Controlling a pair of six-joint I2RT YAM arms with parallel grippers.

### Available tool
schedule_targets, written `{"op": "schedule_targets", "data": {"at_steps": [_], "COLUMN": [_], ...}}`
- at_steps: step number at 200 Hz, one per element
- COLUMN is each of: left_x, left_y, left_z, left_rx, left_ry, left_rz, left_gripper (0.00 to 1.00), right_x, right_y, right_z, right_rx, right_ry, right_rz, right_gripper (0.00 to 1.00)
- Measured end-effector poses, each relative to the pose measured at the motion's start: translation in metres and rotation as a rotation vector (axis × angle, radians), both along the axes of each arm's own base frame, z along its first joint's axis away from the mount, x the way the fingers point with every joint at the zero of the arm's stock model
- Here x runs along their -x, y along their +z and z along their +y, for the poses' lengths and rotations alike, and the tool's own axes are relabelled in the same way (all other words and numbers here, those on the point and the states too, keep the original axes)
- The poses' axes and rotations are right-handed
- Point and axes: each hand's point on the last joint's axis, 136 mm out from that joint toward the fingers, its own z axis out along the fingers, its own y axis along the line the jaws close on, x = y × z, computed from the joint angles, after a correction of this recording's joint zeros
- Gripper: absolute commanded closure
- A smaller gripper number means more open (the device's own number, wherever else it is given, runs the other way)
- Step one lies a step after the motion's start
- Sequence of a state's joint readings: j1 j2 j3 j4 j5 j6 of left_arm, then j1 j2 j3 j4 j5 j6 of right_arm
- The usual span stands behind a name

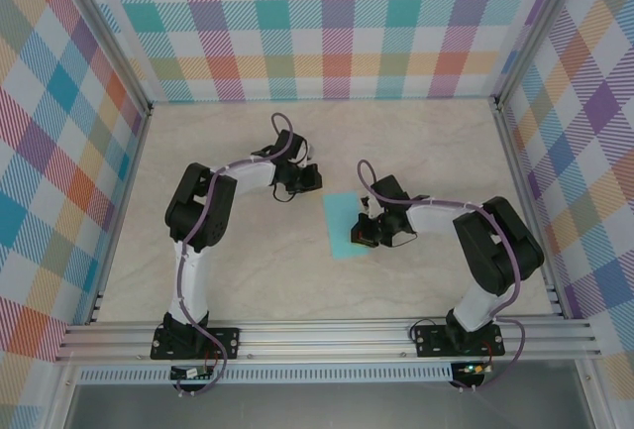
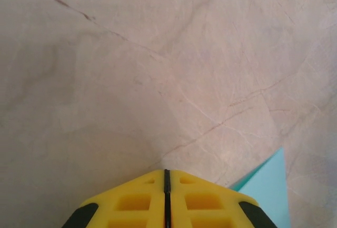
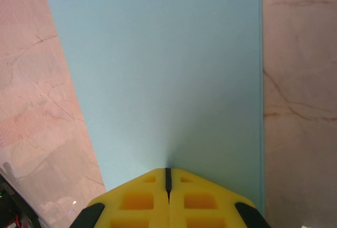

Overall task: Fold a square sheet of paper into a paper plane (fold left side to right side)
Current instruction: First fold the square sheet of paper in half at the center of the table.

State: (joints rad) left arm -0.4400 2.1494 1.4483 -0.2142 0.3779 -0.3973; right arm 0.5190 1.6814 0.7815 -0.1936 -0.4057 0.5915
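The marble tabletop (image 1: 248, 280) looks smooth, so the paper plane (image 1: 340, 223), lying flat near its centre as a turquoise panel with no dart shape to be seen yet, will probably slide under any sideways push. The step in hand seems to be pressing a fold flat (a judgement, since no crease line shows). Doing it well calls for downward pressure first and slow travel along the edge after. The right hand (image 1: 364, 235) sits over the paper's 3 to 4 o'clock side, fingers (image 3: 139, 199) pressed together and gripping nothing. That joined tip can serve as a blunt presser, run parallel to the straight edge at 3 o'clock in its wrist view. The left hand (image 1: 309, 179) hangs just off the paper at its 11 o'clock, likewise closed and empty, over bare marble, with one paper corner at 4 o'clock in its own view. Pinning that corner would steady the sheet. It is hard to tell whether either tip touches the surface, how many layers the paper has, and where its edge runs beneath the right hand. The slanted edge at 9 o'clock in the right wrist view may be a fold or mere perspective.
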Motion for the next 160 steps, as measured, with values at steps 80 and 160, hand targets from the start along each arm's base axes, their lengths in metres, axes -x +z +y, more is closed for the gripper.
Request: {"op": "schedule_targets", "data": {"at_steps": [80,160], "left_x": [0.035,0.074], "left_y": [0.072,0.002], "left_z": [0.011,-0.039], "left_rx": [0.098,0.073], "left_ry": [0.017,-0.064], "left_rz": [-0.095,0.063], "left_gripper": [0.72,0.73], "right_x": [-0.008,-0.004], "right_y": [0.067,0.075], "right_z": [-0.009,-0.030], "right_rx": [-0.009,0.095], "right_ry": [-0.004,-0.008], "right_rz": [-0.188,-0.226], "right_gripper": [0.51,0.25]}}
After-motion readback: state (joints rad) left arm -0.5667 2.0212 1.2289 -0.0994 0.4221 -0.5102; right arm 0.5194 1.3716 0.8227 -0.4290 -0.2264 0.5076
